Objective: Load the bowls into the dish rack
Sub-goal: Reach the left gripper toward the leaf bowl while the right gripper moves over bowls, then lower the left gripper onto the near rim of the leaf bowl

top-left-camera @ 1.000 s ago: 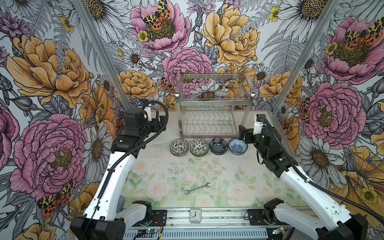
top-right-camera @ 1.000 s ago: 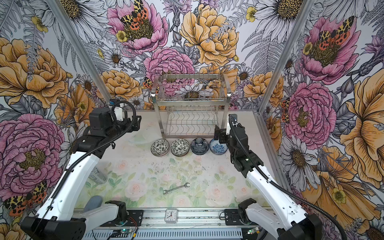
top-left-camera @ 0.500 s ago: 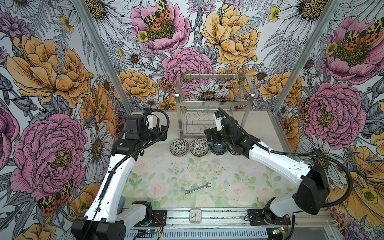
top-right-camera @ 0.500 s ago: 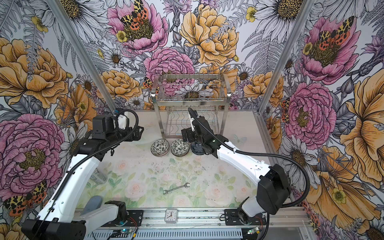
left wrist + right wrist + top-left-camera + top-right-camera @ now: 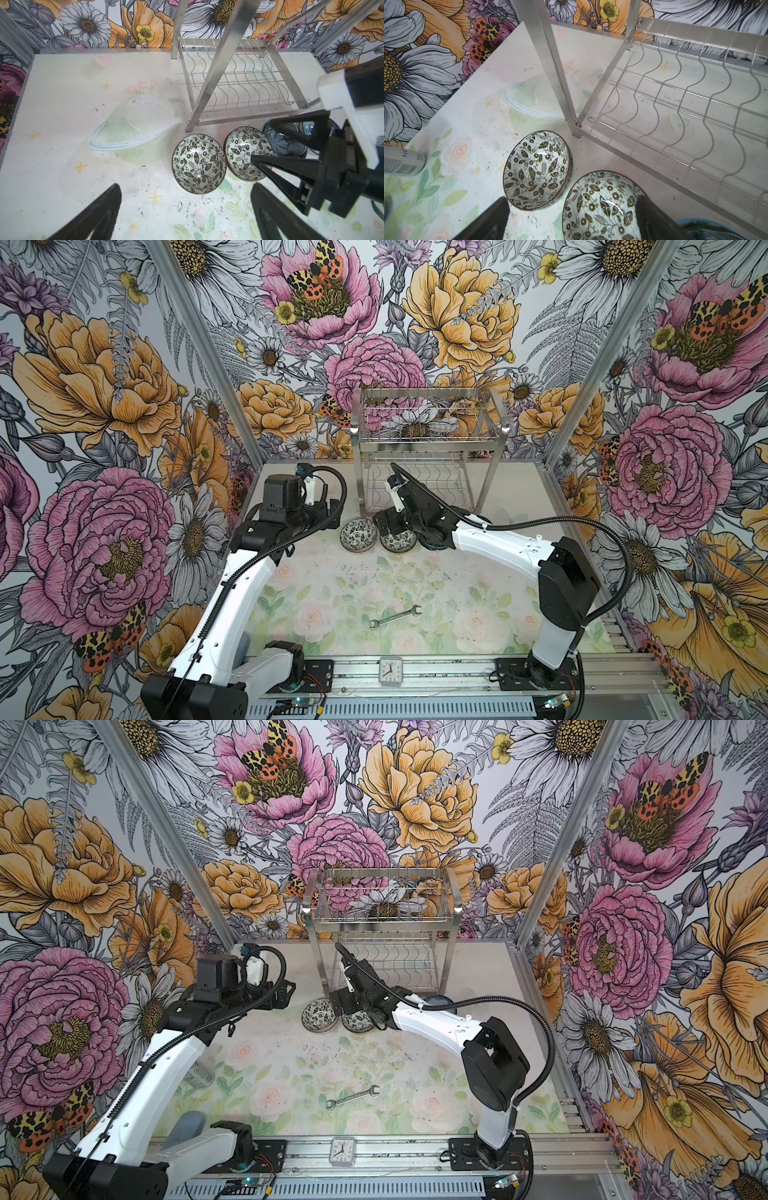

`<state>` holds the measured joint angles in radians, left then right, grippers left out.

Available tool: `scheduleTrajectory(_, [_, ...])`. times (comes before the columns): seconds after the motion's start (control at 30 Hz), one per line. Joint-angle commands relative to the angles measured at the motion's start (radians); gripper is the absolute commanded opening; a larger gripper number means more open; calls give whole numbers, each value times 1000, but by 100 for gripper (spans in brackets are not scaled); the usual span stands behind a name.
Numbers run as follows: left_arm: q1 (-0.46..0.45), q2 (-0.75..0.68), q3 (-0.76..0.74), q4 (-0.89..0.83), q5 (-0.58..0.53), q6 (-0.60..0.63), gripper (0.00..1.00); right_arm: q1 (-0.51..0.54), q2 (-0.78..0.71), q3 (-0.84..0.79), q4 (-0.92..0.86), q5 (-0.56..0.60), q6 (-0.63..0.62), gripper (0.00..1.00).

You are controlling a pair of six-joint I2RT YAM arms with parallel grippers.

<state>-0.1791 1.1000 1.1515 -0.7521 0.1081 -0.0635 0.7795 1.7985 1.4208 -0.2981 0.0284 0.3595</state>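
Steel wire made up the biggest thing, the dish rack (image 5: 428,448), which stood at the upper centre of both top views on the pale flowered table (image 5: 332,597). As far as the views showed, neither tier held a bowl.

The right arm (image 5: 498,543) stretched from the lower right to the middle. Its gripper (image 5: 388,526) hung over the row of bowls just in front of the rack's legs, jaws spread wide and holding nothing. The left gripper (image 5: 328,514) hovered left of the row, also wide open and empty.

Four bowls sat at mid-frame: two black-and-white ones, the left bowl (image 5: 358,535) and the second bowl (image 5: 243,151) just beside it. Next came a dark blue bowl (image 5: 280,143) and a blue-and-white bowl (image 5: 436,999), mostly hidden by the arm.

The open right gripper was over the second bowl. For a clean pick, I judged, one finger should go inside the rim and one outside. It should pinch without nudging the neighbour, then lift clear of the rack's front bar before tilting the bowl into a wavy slot.

A wrench (image 5: 395,616) lay at the lower centre, well apart.
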Motion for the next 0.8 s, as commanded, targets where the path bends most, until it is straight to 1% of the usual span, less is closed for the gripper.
scheduleTrajectory(0.0, [-16, -18, -43, 6, -66, -67, 99, -2, -2, 30, -5, 6, 11, 97])
scheduleTrajectory(0.1, [-20, -27, -109, 52, -75, -132, 99, -2, -16, 19, -14, 23, -4, 98])
scheduleTrajectory(0.23, [-20, -7, -197, 145, -36, -202, 99, -6, -44, 1, -28, 51, -33, 100])
scheduleTrajectory(0.57, [-34, 120, -273, 265, -12, -246, 99, -46, -152, -74, -46, 97, -73, 100])
scheduleTrajectory(0.77, [-58, 244, -275, 295, -23, -242, 98, -66, -190, -110, -46, 102, -78, 100])
